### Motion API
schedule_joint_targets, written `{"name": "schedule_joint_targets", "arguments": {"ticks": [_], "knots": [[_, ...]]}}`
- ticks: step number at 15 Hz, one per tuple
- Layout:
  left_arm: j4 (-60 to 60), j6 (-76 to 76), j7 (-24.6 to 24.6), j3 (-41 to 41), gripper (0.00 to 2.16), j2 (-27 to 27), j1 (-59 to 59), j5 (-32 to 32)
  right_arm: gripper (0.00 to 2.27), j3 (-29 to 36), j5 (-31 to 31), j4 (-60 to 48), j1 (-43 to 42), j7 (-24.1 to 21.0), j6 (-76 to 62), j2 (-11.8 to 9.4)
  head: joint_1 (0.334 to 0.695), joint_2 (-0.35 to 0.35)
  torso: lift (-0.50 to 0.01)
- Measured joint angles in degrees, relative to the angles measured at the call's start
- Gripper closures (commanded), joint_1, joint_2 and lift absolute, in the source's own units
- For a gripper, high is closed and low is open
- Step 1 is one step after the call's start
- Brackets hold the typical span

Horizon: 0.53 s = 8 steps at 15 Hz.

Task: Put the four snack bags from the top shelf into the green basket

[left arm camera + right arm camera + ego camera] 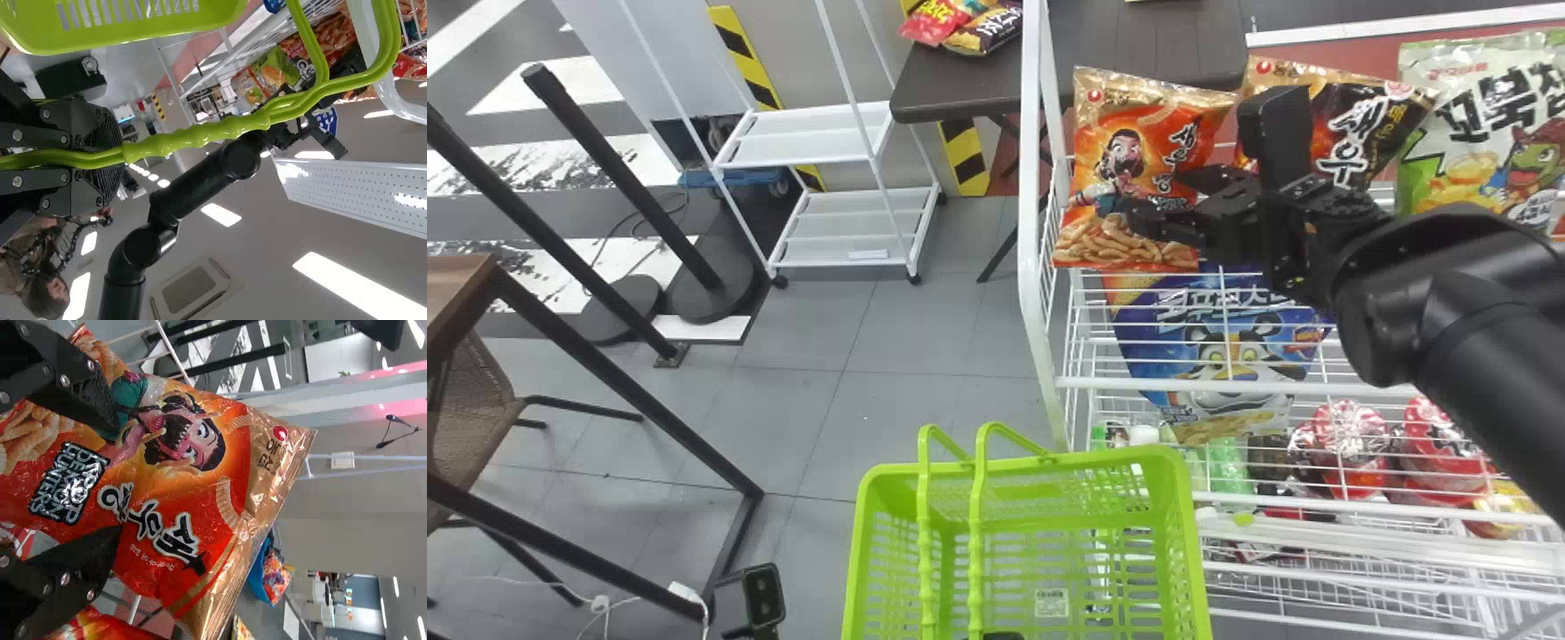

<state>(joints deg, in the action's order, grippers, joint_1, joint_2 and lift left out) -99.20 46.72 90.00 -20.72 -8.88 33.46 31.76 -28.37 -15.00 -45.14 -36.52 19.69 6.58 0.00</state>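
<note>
the green basket (1120,457) runs off the head view's bottom, the rightmost snack bag (1463,133) off its right edge.

Right of the handles (975,551), the green basket (1188,533) opens; the rack (1032,178) seems close.

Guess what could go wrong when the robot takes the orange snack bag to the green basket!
The right gripper has its fingers apart at the orange snack bag, so it might nudge the bag away or let it slip. It could also bump the darker snack bag beside it. And the handles, held by the left gripper, stand over the opening of the green basket, so a bag might catch on them.
</note>
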Motion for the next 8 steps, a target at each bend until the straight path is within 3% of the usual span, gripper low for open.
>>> {"name": "schedule_joint_targets", "arguments": {"ticks": [2,8], "knots": [[0.2,0.0,0.0,-0.1,2.15,-0.1,-0.1,0.1,2.25,0.7,-0.3,0.1,-0.1,-0.1,0.1,0.0,0.695,0.26,0.0],[0.9,-0.3,0.0,-0.6,2.15,-0.3,-0.2,0.7,2.25,1.5,0.8,-2.9,2.1,0.7,0.5,0.0,0.695,0.277,0.0]]}}
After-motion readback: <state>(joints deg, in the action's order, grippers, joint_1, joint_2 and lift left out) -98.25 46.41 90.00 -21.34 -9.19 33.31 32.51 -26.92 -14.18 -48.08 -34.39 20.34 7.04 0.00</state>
